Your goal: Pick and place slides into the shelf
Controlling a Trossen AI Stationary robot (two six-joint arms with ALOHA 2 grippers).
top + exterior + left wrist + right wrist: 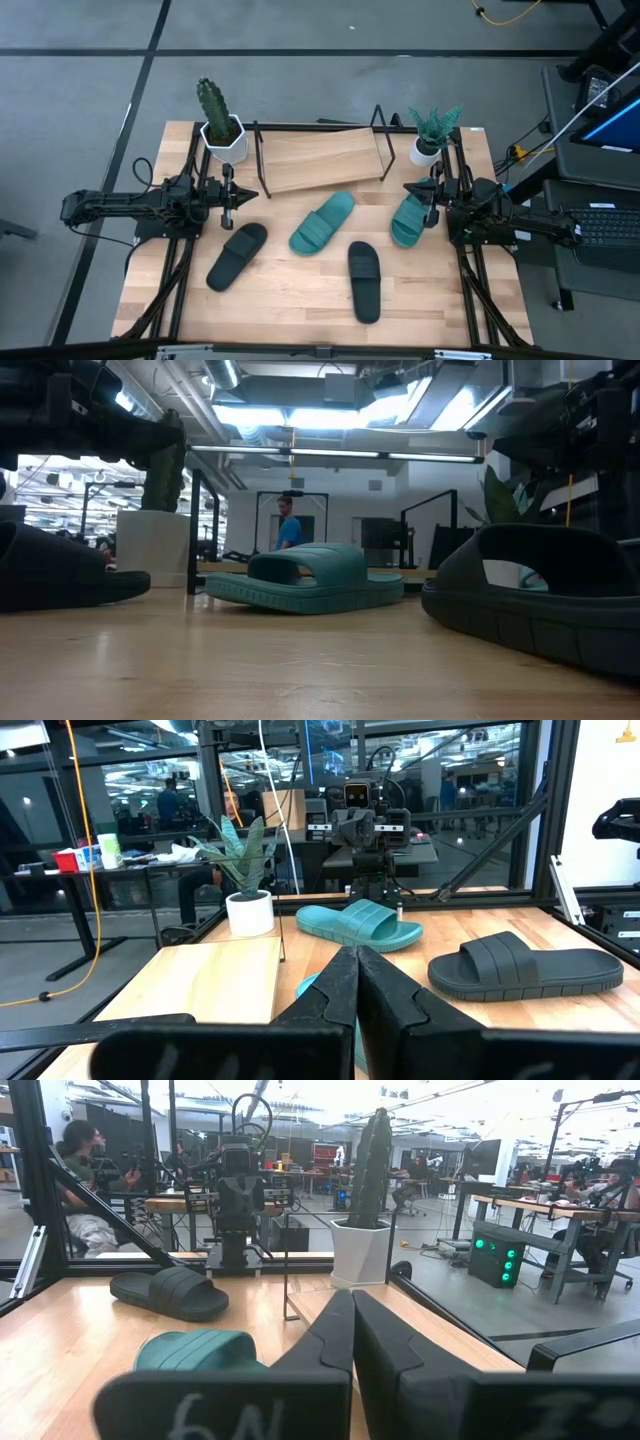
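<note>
Four slides lie soles down on the wooden table. One black slide (237,255) is left of centre and another black slide (364,280) is nearer the front. One teal slide (322,222) lies in the middle; the other teal slide (408,218) lies on the right. The shelf (320,155), a slanted light board in a black wire frame, stands at the far edge with nothing on it. My left gripper (232,197) is shut and hovers by the shelf's left end. My right gripper (430,203) is shut, high above the right teal slide (195,1352).
A cactus in a white pot (222,130) stands left of the shelf, and a small green plant in a white pot (430,135) stands to its right. Black frame rails run along both table sides. A person (289,525) stands in the room behind.
</note>
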